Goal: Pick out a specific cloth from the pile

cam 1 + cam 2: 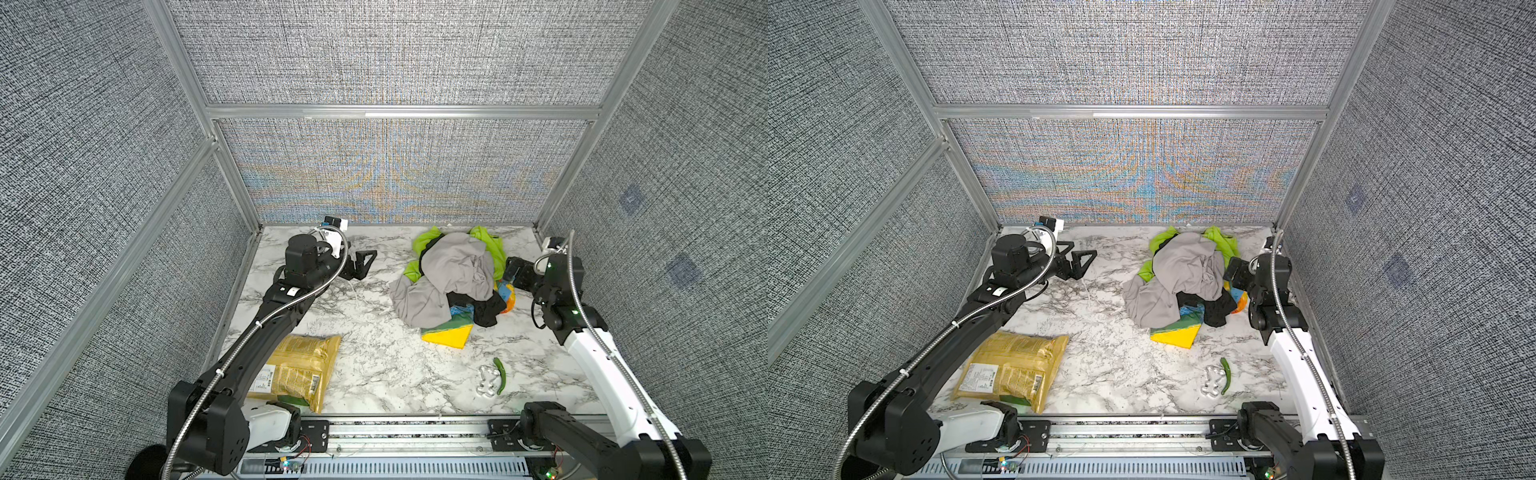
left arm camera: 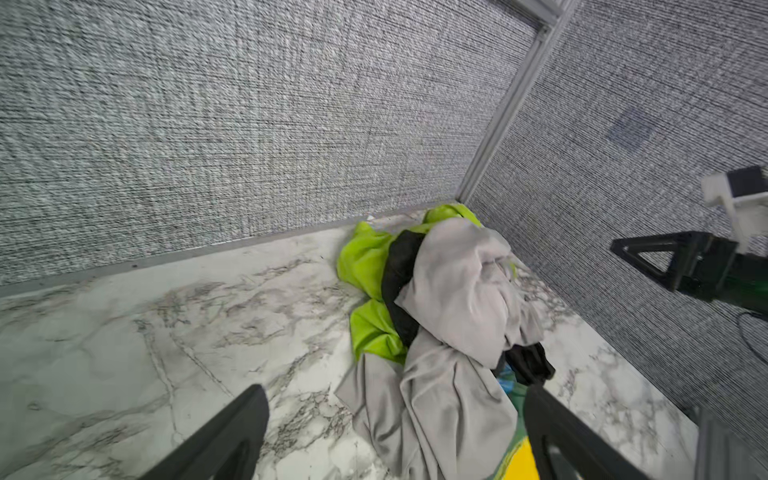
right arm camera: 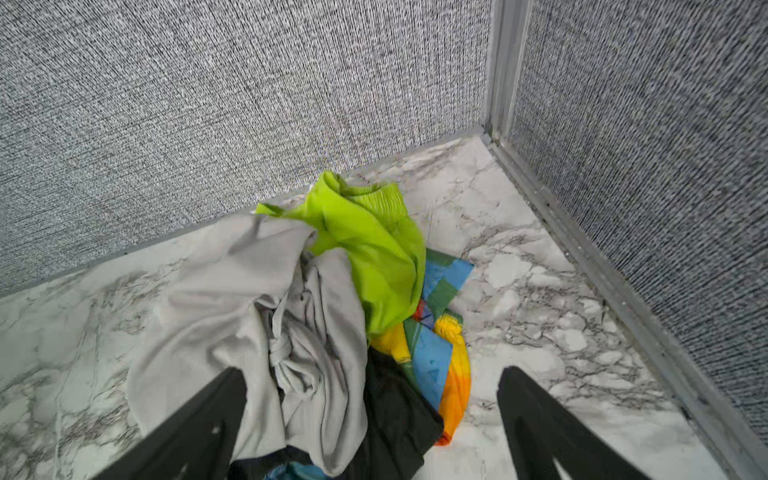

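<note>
Off the near rail, the left tool and right tool reach forward, jaws wide, flanking the pile.

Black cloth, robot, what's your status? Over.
Left gripper open, clear of the pile. Right gripper open, beside the pile. Black cloth not grabbed, partly under grey cloth.

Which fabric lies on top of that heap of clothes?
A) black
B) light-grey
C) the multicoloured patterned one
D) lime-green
B: in both top views the light-grey cloth lies uppermost, with the lime-green cloth, the black cloth and the patterned cloth poking out from under it.
</note>
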{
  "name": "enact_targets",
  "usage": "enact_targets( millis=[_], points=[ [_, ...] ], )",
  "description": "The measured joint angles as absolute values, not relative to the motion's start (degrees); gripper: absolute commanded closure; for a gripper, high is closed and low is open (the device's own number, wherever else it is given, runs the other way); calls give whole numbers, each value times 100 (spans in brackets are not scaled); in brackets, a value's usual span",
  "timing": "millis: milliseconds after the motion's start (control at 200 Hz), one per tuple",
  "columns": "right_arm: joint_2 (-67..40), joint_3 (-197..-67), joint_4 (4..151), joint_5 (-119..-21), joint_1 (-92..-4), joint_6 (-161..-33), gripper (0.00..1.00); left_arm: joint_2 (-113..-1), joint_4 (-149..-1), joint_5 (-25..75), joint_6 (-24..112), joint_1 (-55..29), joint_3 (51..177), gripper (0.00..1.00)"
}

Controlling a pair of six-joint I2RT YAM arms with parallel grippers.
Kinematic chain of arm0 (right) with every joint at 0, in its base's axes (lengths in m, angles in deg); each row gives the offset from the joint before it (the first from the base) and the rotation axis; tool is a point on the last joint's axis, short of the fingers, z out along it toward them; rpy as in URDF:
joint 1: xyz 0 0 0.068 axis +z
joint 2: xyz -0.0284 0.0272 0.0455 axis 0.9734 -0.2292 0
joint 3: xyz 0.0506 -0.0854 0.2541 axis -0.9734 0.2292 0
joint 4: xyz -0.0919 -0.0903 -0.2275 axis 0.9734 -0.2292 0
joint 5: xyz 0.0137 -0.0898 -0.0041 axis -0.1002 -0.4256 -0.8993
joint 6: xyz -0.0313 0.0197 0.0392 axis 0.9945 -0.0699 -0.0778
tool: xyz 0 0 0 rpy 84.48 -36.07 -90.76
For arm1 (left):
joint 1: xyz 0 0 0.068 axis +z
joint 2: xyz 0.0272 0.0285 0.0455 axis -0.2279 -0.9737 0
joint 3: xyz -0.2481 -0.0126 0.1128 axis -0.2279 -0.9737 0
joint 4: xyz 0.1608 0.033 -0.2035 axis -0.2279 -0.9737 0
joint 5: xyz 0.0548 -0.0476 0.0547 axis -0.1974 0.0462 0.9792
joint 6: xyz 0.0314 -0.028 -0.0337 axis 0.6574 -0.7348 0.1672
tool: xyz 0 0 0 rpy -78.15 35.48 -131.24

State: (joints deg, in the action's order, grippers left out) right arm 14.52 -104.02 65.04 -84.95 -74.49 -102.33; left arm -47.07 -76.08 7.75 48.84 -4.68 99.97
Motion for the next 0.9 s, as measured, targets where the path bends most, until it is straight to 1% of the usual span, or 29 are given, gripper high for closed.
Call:
enact_targets(
  millis=[125,270,435,475,600,665,816,901],
  points=[
    [1375,-10179,6445,-8337,-7073,-10373,1,-4716,-7610,399,4889,-535,9997,1],
    [1183,-9932,6369,-8567,-6457,-10524,1,-4790,-7617,158,4886,-631,9999,1],
    [512,-10061,6384,-8724,-5834,-10550,2,-4795,-7628,84,4886,-712,10001,1],
    [289,-10146,6395,-8729,-5733,-10545,5,-4795,-7639,84,4886,-728,10001,1],
    [-343,-10352,6414,-8742,-5357,-10543,21,-4792,-7684,126,4908,-743,10005,1],
    [-539,-10382,6417,-8726,-5128,-10545,27,-4792,-7728,161,4926,-743,10010,1],
    [-900,-10304,6533,-8722,-4874,-10727,41,-4823,-7765,187,4928,-743,10014,1],
    [-1147,-10249,6598,-8705,-4839,-10871,46,-4838,-7792,189,4928,-758,10027,1]
  ],
)
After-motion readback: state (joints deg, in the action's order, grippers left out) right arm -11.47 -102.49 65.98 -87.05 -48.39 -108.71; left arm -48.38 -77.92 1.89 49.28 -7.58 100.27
